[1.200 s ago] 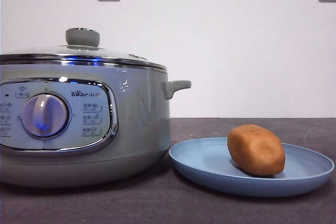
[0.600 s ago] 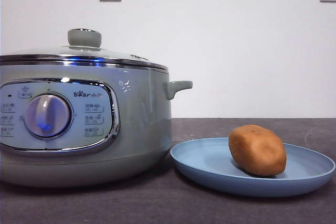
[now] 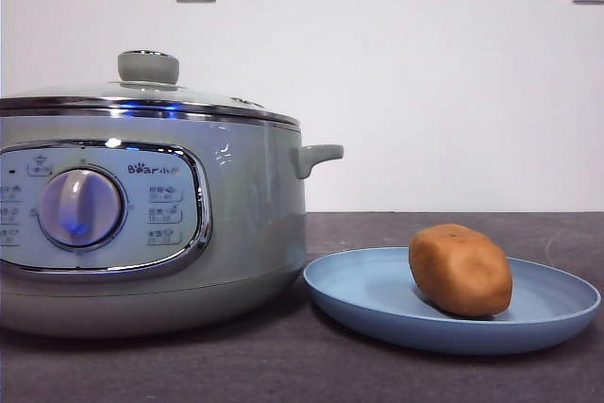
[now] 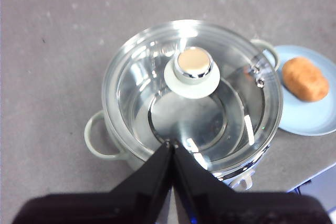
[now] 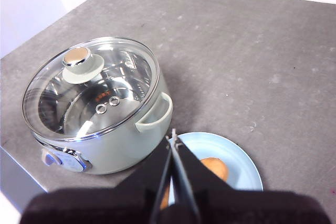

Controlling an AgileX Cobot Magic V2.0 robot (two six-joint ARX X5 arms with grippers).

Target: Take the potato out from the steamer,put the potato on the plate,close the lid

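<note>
Right wrist view | potato (image 5: pixel 214 168) on plate (image 5: pixel 239 167) beneath right pincer (image 5: pixel 174 141)

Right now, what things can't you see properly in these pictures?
- Left side of the steamer: cut off by the front view's edge.
- The small labels on its control panel: too tiny to read.
- Part of the potato and the plate: hidden in the right wrist view behind the right gripper, whose fingers are shut.
- The steamer's near rim: covered in the left wrist view by the shut left gripper.
</note>
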